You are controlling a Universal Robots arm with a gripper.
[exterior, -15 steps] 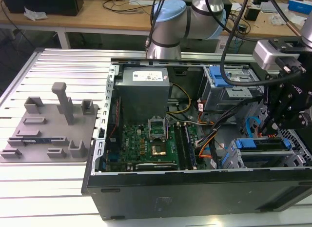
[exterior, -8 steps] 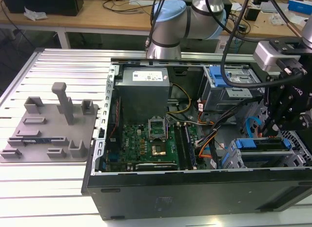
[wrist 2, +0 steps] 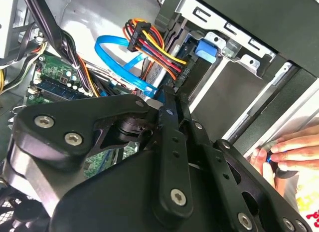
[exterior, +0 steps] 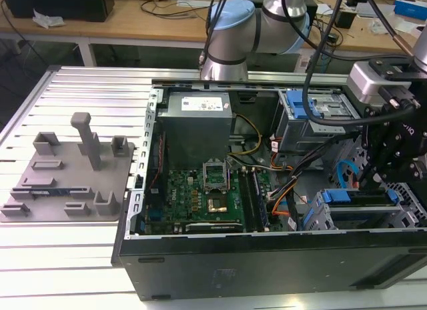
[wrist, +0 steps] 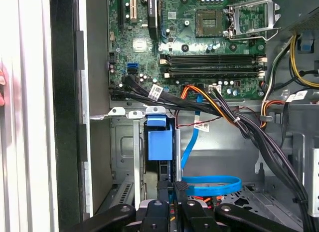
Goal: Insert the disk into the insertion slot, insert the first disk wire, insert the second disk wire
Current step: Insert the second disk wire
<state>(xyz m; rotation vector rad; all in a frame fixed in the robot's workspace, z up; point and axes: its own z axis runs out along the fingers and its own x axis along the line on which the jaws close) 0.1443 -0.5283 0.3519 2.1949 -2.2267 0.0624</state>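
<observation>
Black linkage of the pincer (wrist 2: pixel 167 105) crowds the second wrist view, its tips pressed together at the plug end of the first disk wire (wrist 2: pixel 119 55), the one blue ribbon cable looping beside the red-yellow-black power bundle (wrist 2: pixel 154 47). One disk (wrist: pixel 159 144) already sits in the insertion slot (wrist: pixel 127 157) low in the case, so the first-wire step looks to be in hand, though whether the plug is pinched I cannot tell. Seating it would call for squaring plug to socket.
</observation>
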